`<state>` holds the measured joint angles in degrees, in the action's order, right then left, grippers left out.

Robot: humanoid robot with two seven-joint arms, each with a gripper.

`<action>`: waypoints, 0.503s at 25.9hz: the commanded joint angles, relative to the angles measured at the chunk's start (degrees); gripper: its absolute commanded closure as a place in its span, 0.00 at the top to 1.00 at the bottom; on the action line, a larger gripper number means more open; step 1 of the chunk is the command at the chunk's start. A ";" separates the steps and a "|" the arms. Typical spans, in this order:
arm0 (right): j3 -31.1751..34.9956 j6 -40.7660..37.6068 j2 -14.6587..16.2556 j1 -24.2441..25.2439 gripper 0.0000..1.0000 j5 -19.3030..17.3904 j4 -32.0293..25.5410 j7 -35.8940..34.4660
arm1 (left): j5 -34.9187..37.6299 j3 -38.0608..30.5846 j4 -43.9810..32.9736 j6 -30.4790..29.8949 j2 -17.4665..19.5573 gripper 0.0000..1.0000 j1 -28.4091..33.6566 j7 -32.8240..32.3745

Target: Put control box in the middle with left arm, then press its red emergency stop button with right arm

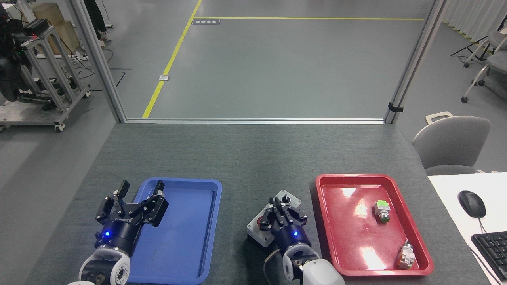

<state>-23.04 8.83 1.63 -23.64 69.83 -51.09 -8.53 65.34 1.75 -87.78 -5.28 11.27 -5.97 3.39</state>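
Your light-grey oblong control box (pixel 259 227) with the black base sits on the dark-grey felt table (pixel 253 154) near its front edge, between the blue plastic tray (pixel 206 237) and the red plastic tray (pixel 328 237). Your right black multi-finger gripper (pixel 283 211) hovers right over it, fingers drawn narrow, gripping nothing that shows. Your left black gripper (pixel 136 198) hangs spread wide and empty over the blue tray's left rim.

- The oblong light-grey control box with a black base (pixel 255 228) is lying flat on the bare dark-grey felt-like table surface (pixel 253 158), between the two trays, angled so its far end is pointing up and to the right.
- The black knob (pixel 284 198) is showing at its far end.
- The big round red emergency stop button (pixel 262 223) is peeking out near the box's near-left end, mostly hidden.
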 commanded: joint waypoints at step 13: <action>21.28 -1.45 8.92 12.83 1.00 -0.30 -26.34 0.45 | -0.39 0.71 4.11 0.01 -5.56 0.99 4.65 1.36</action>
<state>-2.76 8.04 9.62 -16.02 69.45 -70.81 -7.83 65.31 2.49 -83.84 -5.24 5.86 -1.27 4.18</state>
